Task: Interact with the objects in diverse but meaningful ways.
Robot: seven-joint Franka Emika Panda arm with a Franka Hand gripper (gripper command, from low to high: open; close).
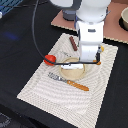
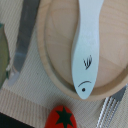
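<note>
My gripper point(image 1: 83, 62) hangs low over the tan round plate point(image 1: 73, 70) in the middle of the placemat; its fingers are hidden behind the white hand, and none show in the wrist view. A white flat fish piece point(image 2: 89, 45) with a drawn eye and mouth lies across the plate point(image 2: 50, 60). The red tomato point(image 1: 49, 59) point(image 2: 61, 116) sits just off the plate's rim on the exterior view's left. An orange-handled fork point(image 1: 69, 81) lies in front of the plate, its tines point(image 2: 112, 107) near the rim. A grey knife blade point(image 2: 22, 40) runs along the far side. The reddish-brown sausage stick point(image 1: 73, 43) lies behind.
The beige woven placemat point(image 1: 45, 87) lies on a black table. An orange-brown board point(image 1: 112, 27) with a bowl point(image 1: 124, 19) on it stands at the back on the exterior view's right. A black cable point(image 1: 35, 30) loops beside the arm. A pale greenish object point(image 2: 2, 50) is cut off at the wrist view's edge.
</note>
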